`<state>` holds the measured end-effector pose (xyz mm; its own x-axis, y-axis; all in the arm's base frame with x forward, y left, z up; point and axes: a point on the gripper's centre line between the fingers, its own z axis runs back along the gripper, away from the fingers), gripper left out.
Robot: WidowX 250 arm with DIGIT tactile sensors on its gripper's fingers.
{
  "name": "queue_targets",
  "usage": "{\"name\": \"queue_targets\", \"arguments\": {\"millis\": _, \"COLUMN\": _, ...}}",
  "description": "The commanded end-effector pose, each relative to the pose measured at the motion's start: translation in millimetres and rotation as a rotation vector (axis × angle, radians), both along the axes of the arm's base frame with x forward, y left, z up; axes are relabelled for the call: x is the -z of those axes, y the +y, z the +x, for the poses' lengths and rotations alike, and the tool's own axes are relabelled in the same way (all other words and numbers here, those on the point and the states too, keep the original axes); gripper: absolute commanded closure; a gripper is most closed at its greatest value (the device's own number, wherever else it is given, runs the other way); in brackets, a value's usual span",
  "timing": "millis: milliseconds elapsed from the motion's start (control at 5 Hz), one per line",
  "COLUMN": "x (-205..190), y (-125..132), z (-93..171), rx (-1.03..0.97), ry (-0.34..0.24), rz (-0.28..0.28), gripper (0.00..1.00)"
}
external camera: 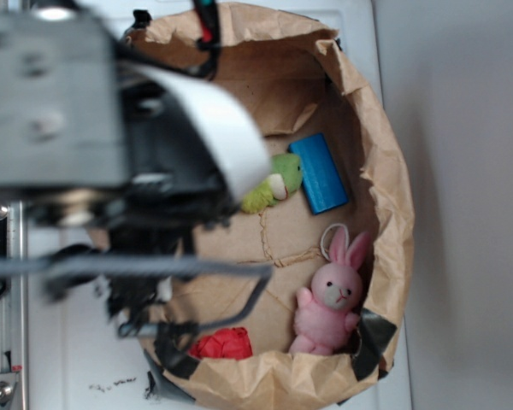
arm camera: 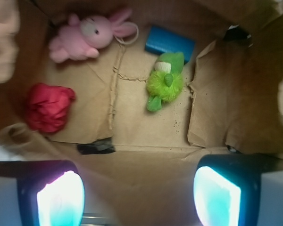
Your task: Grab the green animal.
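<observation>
The green animal [arm camera: 166,81] lies on the floor of a brown paper bag [arm camera: 132,122], fuzzy lime body with a darker green head pointing toward a blue block. In the exterior view the green animal [external camera: 275,184] shows just past the arm's white cable, partly hidden by it. My gripper [arm camera: 139,193] hovers above the bag's near rim, open, its two glowing pads wide apart with nothing between them. The toy sits well ahead of the fingers, slightly right of centre.
A pink plush bunny [arm camera: 87,36] lies at the far left, a red crumpled object [arm camera: 48,107] at the left, a blue block [arm camera: 169,42] right behind the green toy. The bag's paper walls [external camera: 385,171] rise all around. Black tape [arm camera: 96,147] marks the near fold.
</observation>
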<state>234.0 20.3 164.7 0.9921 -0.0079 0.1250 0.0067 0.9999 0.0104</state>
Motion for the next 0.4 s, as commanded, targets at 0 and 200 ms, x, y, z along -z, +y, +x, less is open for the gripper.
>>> {"name": "queue_targets", "arguments": {"millis": 0, "x": 20.7, "y": 11.9, "z": 33.2, "rx": -0.028, "ry": 0.036, "rz": -0.034, "gripper": 0.0}}
{"name": "queue_targets", "arguments": {"millis": 200, "x": 45.1, "y": 10.7, "z": 41.9, "rx": -0.006, "ry": 0.054, "rz": -0.038, "gripper": 0.0}}
